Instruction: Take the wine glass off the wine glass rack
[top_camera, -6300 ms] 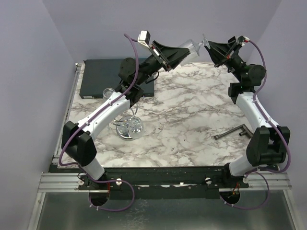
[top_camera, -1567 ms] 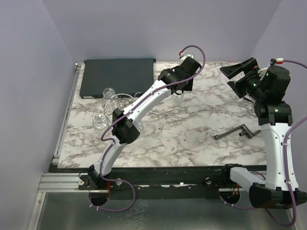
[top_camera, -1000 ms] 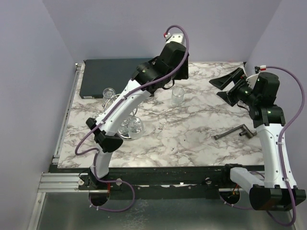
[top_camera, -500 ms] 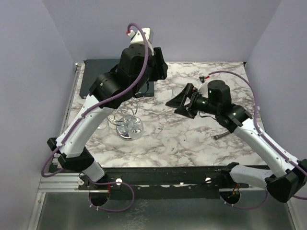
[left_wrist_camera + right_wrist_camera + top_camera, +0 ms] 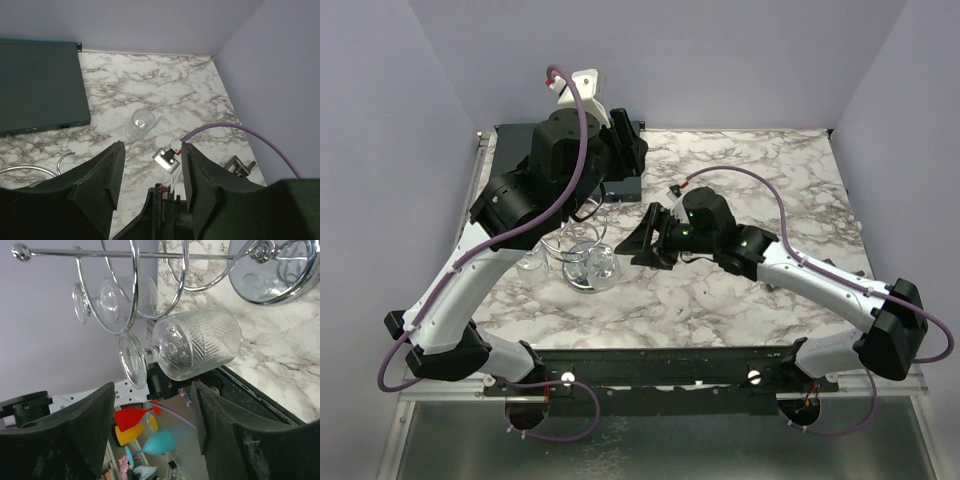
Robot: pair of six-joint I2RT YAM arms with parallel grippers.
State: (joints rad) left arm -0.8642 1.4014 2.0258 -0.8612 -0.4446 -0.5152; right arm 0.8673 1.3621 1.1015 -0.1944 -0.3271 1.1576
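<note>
A marble-patterned table (image 5: 780, 170) is enclosed by lilac walls (image 5: 720, 60), and the wine glass rack (image 5: 588, 264) is set toward its near left. Its shiny disc base is laid flat on the marble, so that the looped wire arms are carried clear of the surface. In the right wrist view a ribbed wine glass (image 5: 195, 342) is seen hung on the rack, its foot caught in a wire loop and its bowl left free. It is judged from this that the glass can be slid out along the loop rather than lifted. A second wine glass (image 5: 119, 297) is hung in a loop beyond it. The right gripper (image 5: 152, 386) is extended from the right and held just short of the ribbed glass. Its jaws are parted with nothing between them, and the gap is pointed toward the bowl, a placement judged to prepare a grasp. The left gripper (image 5: 152, 150) is raised high over the far left of the table, likewise parted and empty, apparently to be kept out of the way. Below it a clear glass (image 5: 141, 123) is stood upright on the marble near a dark flat box (image 5: 35, 85) and well apart from the rack, which suggests one glass is already off. A T-shaped metal bar (image 5: 239, 165) is left lying at the right, untouched.
</note>
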